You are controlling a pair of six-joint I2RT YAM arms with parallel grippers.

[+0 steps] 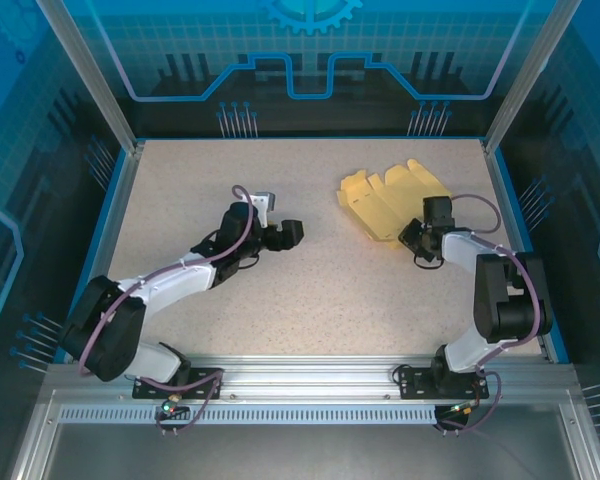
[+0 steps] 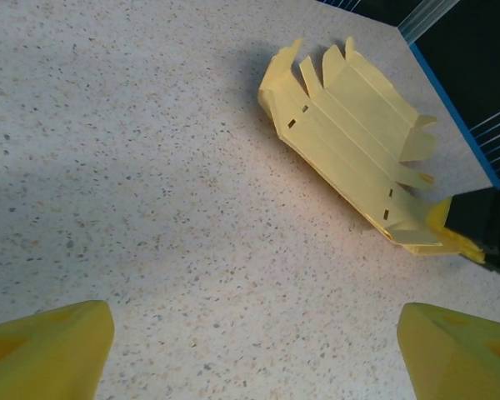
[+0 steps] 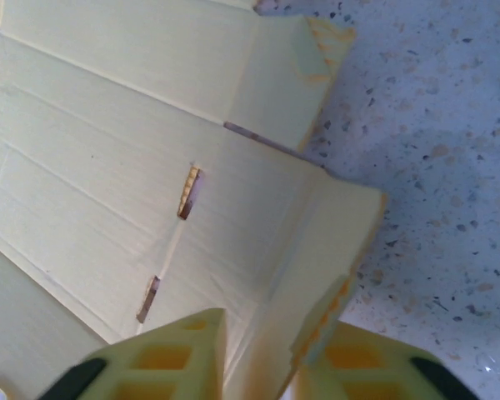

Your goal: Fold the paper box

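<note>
The paper box [image 1: 390, 198] is a pale yellow die-cut sheet with flaps and slots, lying mostly flat at the back right of the table. My right gripper [image 1: 417, 238] is at its near right corner. In the right wrist view the fingers [image 3: 179, 358] are on both sides of a raised corner flap of the paper box [image 3: 108, 142], and my right gripper [image 3: 267, 354] is still closing on it. My left gripper [image 1: 290, 232] hovers at mid-table, left of the sheet, and stands open [image 2: 254, 342] over bare tabletop. The paper box [image 2: 358, 137] lies ahead of it, apart.
The speckled table [image 1: 310, 290] has a raised blue rim [image 1: 505, 200] close behind and to the right of the sheet. Aluminium frame posts [image 1: 90, 75] rise at the back corners. A metal rail [image 1: 310, 372] runs along the near edge by the arm bases.
</note>
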